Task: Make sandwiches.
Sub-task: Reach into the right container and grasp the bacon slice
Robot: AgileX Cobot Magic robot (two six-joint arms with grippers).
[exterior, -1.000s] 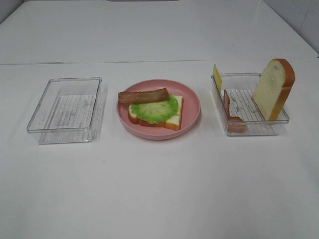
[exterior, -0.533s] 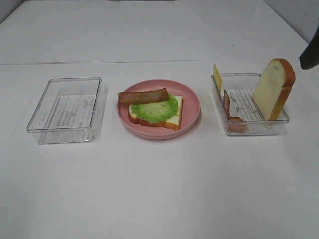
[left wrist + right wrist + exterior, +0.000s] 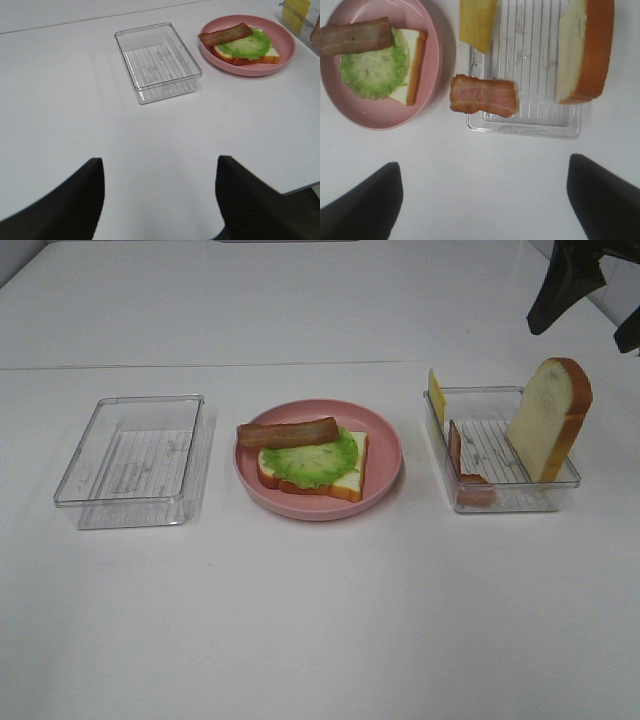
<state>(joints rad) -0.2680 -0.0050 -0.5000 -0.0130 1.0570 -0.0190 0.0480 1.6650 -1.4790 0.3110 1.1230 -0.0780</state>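
On the pink plate (image 3: 385, 455) a bread slice (image 3: 345, 480) lies flat, covered by a green lettuce leaf (image 3: 310, 458), and one bacon strip (image 3: 287, 432) rests across its far edge. The clear tray (image 3: 505, 502) on the right holds a second bread slice (image 3: 548, 418) standing upright, a bacon strip (image 3: 458, 452) leaning on its left wall, and a yellow cheese square (image 3: 436, 395) at its far left corner. My right gripper (image 3: 583, 332) hangs open high above that tray (image 3: 525, 127), holding nothing. My left gripper (image 3: 160, 200) is open and empty over bare table, well short of the plate (image 3: 250, 67).
An empty clear tray (image 3: 130, 462) sits left of the plate, also seen from the left wrist (image 3: 157, 62). The white table runs wide in front of all three containers. A seam crosses the table behind them.
My right gripper has come into the exterior view from the right edge and moved left to above the right tray. The food and trays have not moved.
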